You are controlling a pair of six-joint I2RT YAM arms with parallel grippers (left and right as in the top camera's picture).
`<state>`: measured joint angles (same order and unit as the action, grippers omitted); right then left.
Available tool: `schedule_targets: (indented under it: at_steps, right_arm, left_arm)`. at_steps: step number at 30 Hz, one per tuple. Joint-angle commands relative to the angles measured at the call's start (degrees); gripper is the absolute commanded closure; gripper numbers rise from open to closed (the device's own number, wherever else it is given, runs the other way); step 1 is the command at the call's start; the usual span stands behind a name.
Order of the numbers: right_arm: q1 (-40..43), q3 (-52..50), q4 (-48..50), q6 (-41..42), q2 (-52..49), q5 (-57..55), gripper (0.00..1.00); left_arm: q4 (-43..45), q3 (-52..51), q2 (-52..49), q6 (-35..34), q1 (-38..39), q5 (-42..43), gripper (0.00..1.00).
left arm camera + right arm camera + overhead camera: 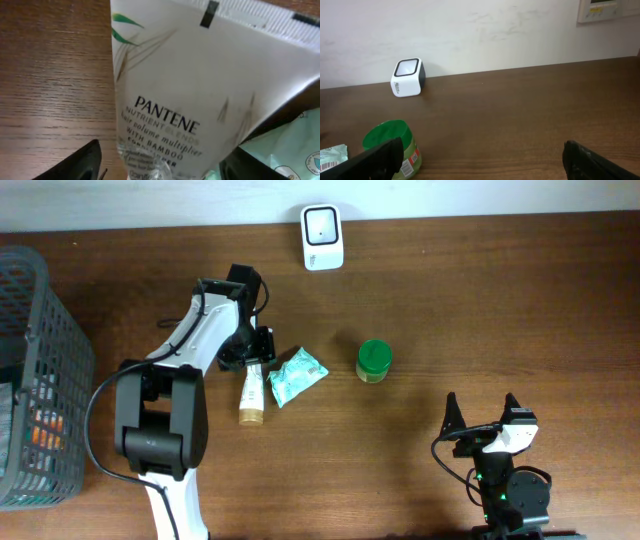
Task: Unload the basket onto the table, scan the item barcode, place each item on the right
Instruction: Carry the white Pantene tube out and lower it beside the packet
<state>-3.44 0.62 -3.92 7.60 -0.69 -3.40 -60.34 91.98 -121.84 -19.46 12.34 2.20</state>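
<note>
Overhead: shows a white plastic squeeze tube with a tan cap (252, 392) lying flat on the brown wooden table (450, 300), cap toward the robot, just beside a teal foil packet (297, 375). Finds the left gripper (252, 363) over the tube's crimped end, a green-lidded jar (374, 361) near the packet's other side, a white box-shaped barcode scanner (322, 237) well apart at the far edge, and a grey wire basket (40, 330) at the left end. Places the right gripper (482, 410) near the front edge, away from every item. Left wrist: fills with the tube, labelled Pantene; black fingers (82, 165) spread to either side, wood showing between one finger and the tube, pinching nothing. Right wrist: black fingers (372, 159) spread wide at the lower corners, empty, facing jar and scanner.
</note>
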Motion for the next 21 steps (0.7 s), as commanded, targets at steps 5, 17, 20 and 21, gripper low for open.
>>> schedule_targets:
  at_steps: [5, 17, 20, 21]
  right_arm:
    - [-0.31, -0.31, -0.42, 0.35, 0.33, -0.07, 0.02]
    - [-0.31, -0.31, -0.42, 0.35, 0.33, -0.07, 0.02]
    - [-0.31, -0.31, -0.42, 0.35, 0.33, -0.07, 0.02]
    - [-0.31, -0.31, -0.42, 0.35, 0.33, -0.07, 0.02]
  left_arm:
    - [-2.54, 4.52, 0.11, 2.4, -1.09, 0.63, 0.24]
    - [-20.65, 34.49, 3.02, 6.34, -3.15, 0.61, 0.21]
    - [-23.67, 42.64, 4.55, 7.89, -4.44, 0.61, 0.19]
    - [-24.35, 44.81, 5.03, 8.41, -5.03, 0.61, 0.19]
